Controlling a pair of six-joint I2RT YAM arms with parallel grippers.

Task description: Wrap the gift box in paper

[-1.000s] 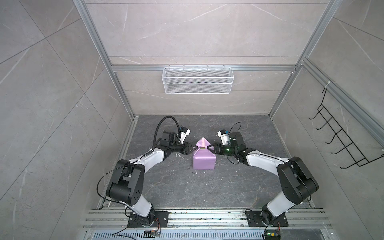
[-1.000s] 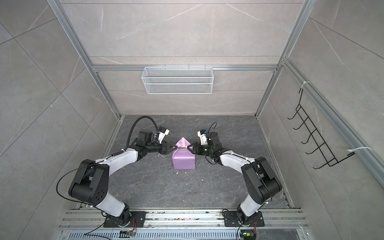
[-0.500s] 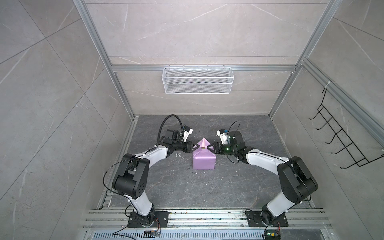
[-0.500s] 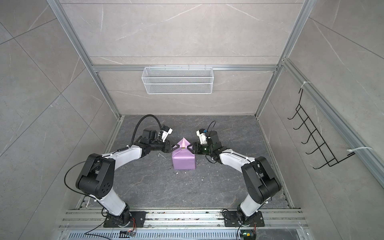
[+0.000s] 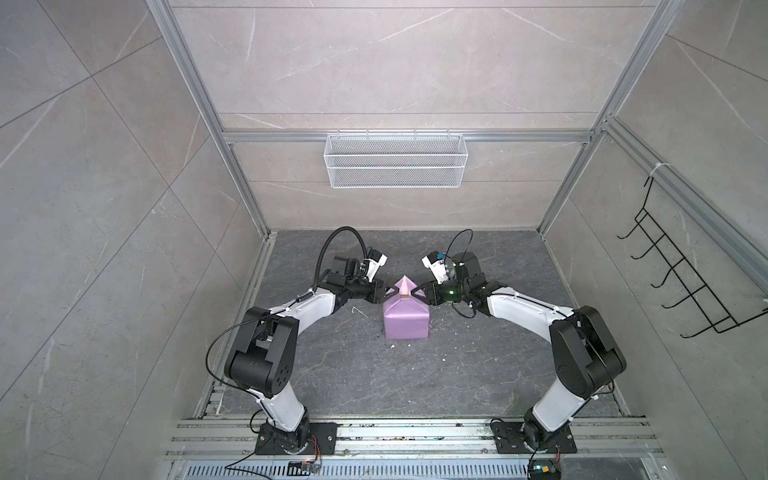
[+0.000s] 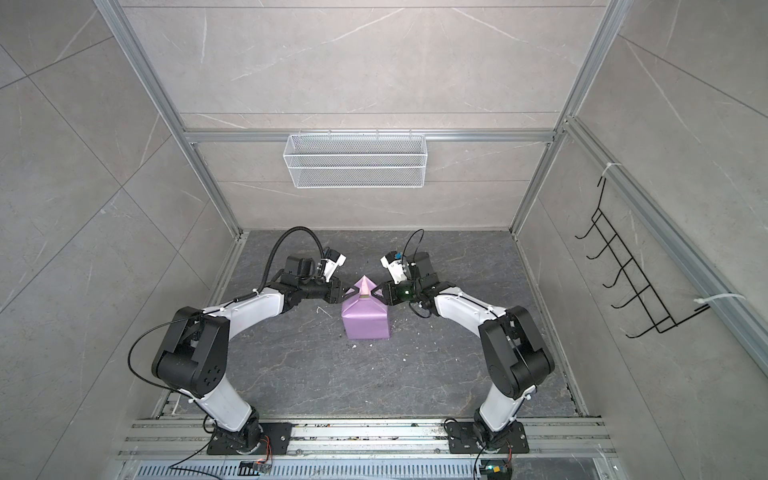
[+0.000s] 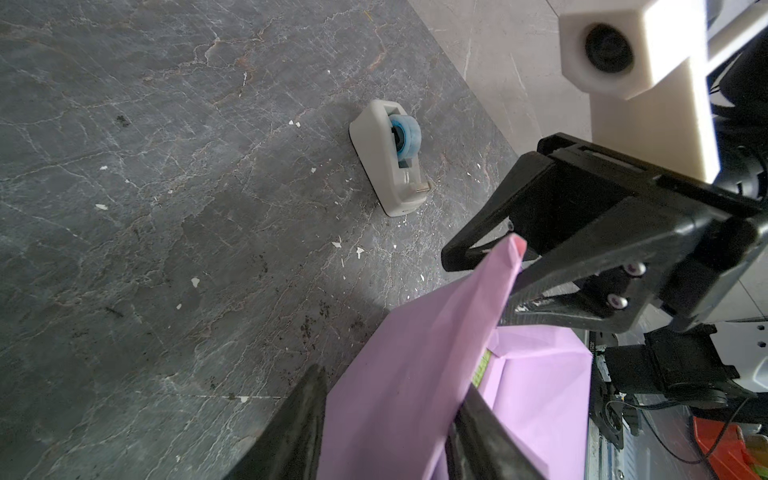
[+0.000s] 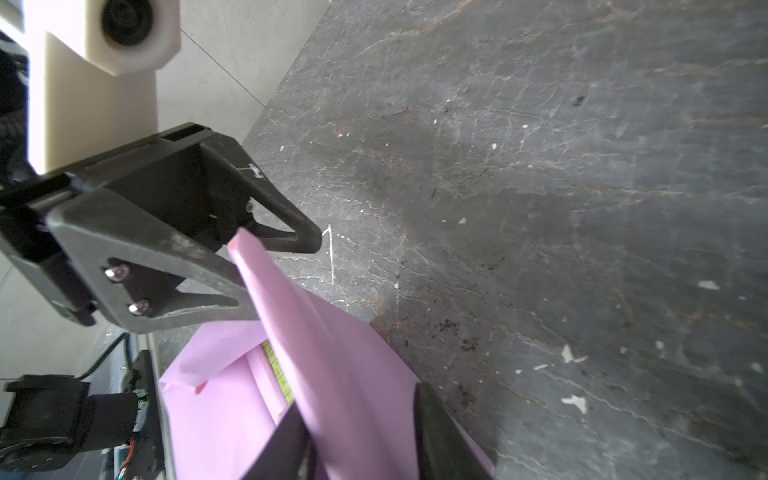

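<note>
Gift box: your olive-green cardboard gift box [image 7: 482, 368] is almost completely covered. You only get a thin green sliver at a gap in the wrap, and it shows in both wrist views. It sits on the dark grey marbled desk [image 5: 353, 374], between the two arms.

Paper: the thin lilac-purple paper [image 5: 405, 322] is folded up around the gift box and looks smooth over the near face. At the box's far end it rises into a pointed flap that stands above the top, with a touch of pink at the very tip.

Left claw: your left claw [image 5: 390, 292] is right up against the left side of that flap. The fingers are apart with the purple sheet in the gap between them. I honestly can't tell if they're squeezing it.

Right claw: your right claw [image 5: 417, 292] does the same on the flap's right side, fingers apart with the sheet between them. I can't tell about the grip here either. The two claws face each other across the flap.

Tape dispenser: a white plastic tape dispenser [image 7: 388, 158] with a blue roll lies flat on the desk, well apart from the gift box. You can see it in the left wrist view.

Scraps: small white scraps [image 8: 574, 400] are scattered on the desk around the gift box.

Walls: a white wire-mesh basket [image 5: 395, 166] hangs on the wall behind the gift box. A black wire hook rack [image 5: 685, 282] is on the wall to its right.
</note>
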